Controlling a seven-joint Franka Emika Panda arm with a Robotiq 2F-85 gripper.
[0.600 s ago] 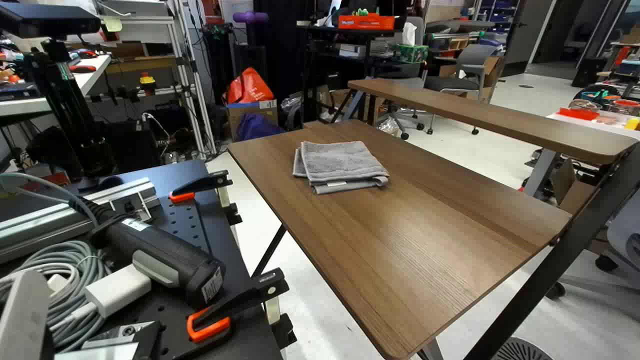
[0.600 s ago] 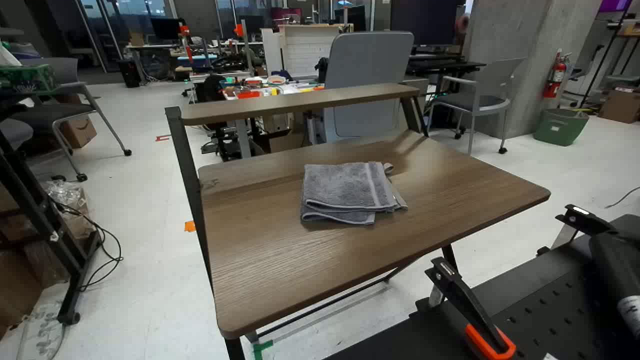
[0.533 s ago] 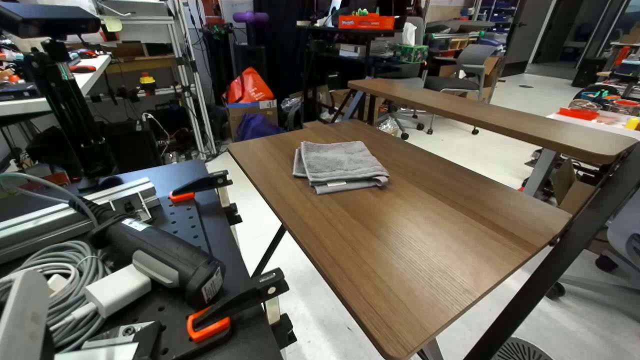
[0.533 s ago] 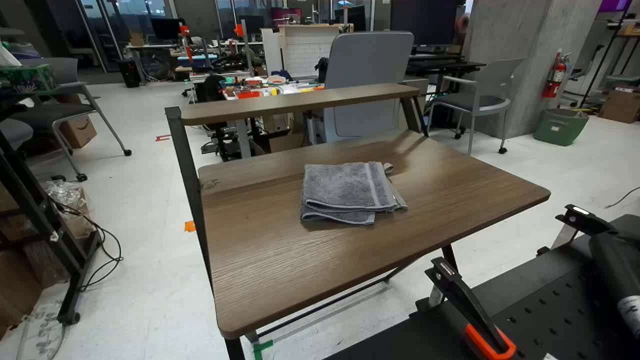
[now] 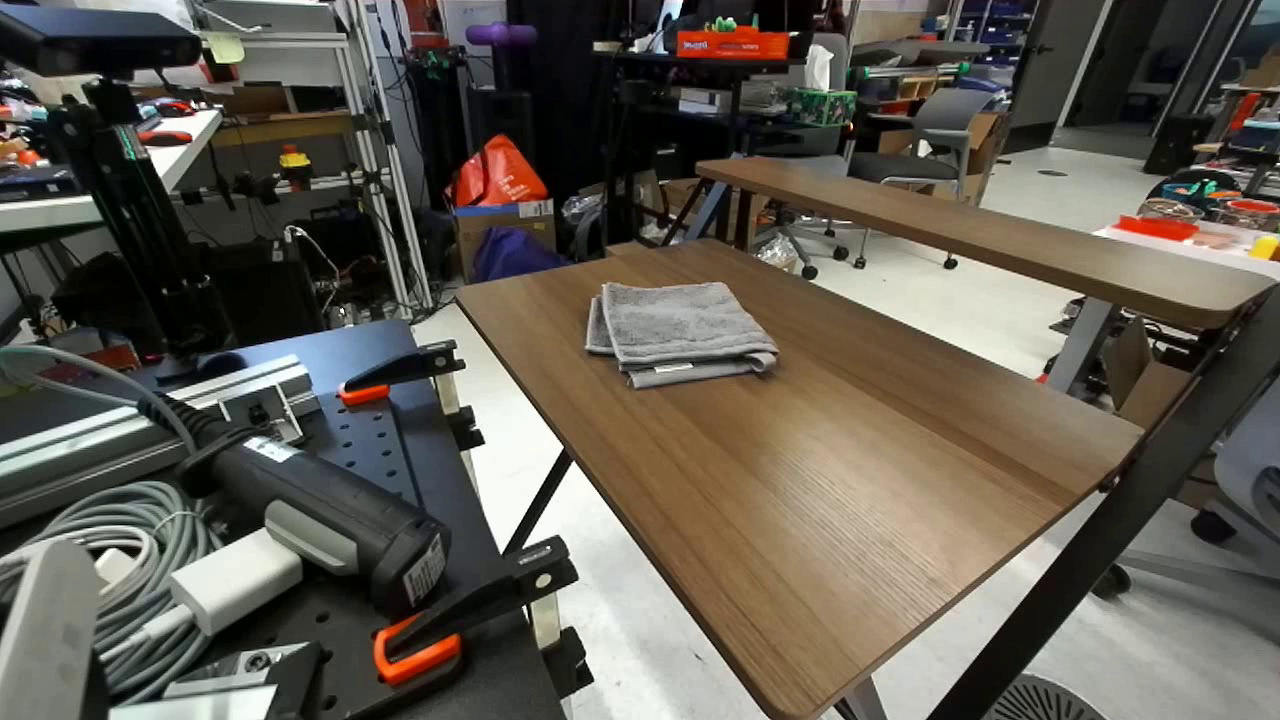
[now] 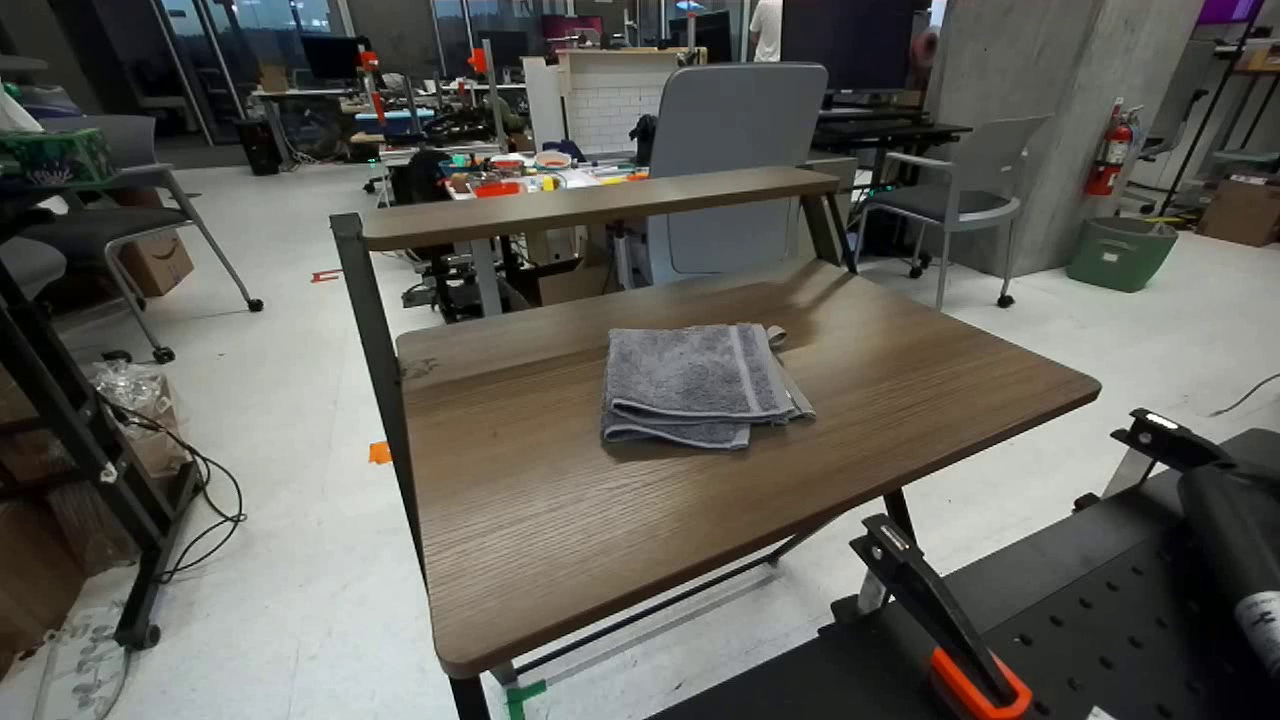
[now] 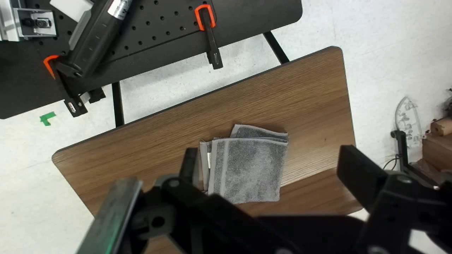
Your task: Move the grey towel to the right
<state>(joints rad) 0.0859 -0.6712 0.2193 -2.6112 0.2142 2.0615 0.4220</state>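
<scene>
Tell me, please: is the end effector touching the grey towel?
Apart. Both exterior views show the grey towel with only the table against it; the open end effector appears in the wrist view alone.

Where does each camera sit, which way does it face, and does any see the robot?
In an exterior view: raised, looking slantwise along the table, bench at picture left; no robot part I can make out.
In an exterior view: raised, looking across the table to its shelf, bench lower right; no robot part evident.
In the wrist view: on the robot, above the table, looking down at the towel; the open gripper shows at the bottom.
Both exterior views share towel, table, bench and shelf, seemingly from opposite ends.
</scene>
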